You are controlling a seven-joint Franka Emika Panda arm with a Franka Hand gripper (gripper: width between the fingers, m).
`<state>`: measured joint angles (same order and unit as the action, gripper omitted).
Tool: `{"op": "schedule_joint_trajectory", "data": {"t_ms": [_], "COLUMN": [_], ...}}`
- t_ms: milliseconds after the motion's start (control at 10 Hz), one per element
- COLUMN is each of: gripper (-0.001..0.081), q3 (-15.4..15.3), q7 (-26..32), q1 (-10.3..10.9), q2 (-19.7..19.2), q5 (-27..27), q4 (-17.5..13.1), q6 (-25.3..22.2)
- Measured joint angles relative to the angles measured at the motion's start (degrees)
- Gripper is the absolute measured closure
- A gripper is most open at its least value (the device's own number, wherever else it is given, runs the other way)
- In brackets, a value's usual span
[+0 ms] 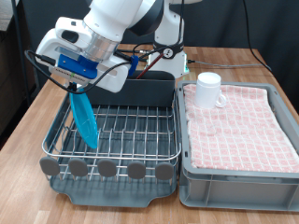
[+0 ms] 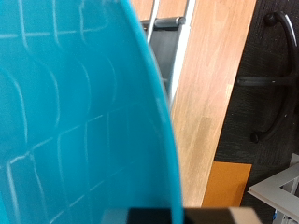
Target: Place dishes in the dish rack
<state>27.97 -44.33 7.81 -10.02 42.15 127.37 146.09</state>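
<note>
The plate [image 1: 86,119] is gripped on edge by the gripper [image 1: 77,85], its lower rim set among the wires of the dish rack [image 1: 121,135] at the table's left side. The mug [image 1: 208,90] is seen upright on the cloth-lined bin [image 1: 238,163] at the right edge. The plate [image 2: 75,112] fills the wrist view.

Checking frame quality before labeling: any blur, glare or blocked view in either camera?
Exterior view: sharp and evenly lit, gripper holding the plate upright over the rack; mug nearly washes out against the pale cloth. Wrist view: plate fills most of the frame, soft, with faint reflections.
</note>
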Motion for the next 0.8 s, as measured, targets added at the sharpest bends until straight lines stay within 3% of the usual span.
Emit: {"op": "schedule_joint_trajectory", "data": {"t_ms": [500, 700, 800], "gripper": [0.0788, 0.0439, 0.0439], "q3": [0.2, 0.2, 0.2], "q7": [-0.2, -0.1, 0.0], "q1": [-0.1, -0.1, -0.1], "q2": [-0.6, -0.6, -0.5], "q5": [-2.4, -3.3, -3.7], "q4": [0.0, 0.0, -0.1], "q6": [0.5, 0.5, 0.4]}}
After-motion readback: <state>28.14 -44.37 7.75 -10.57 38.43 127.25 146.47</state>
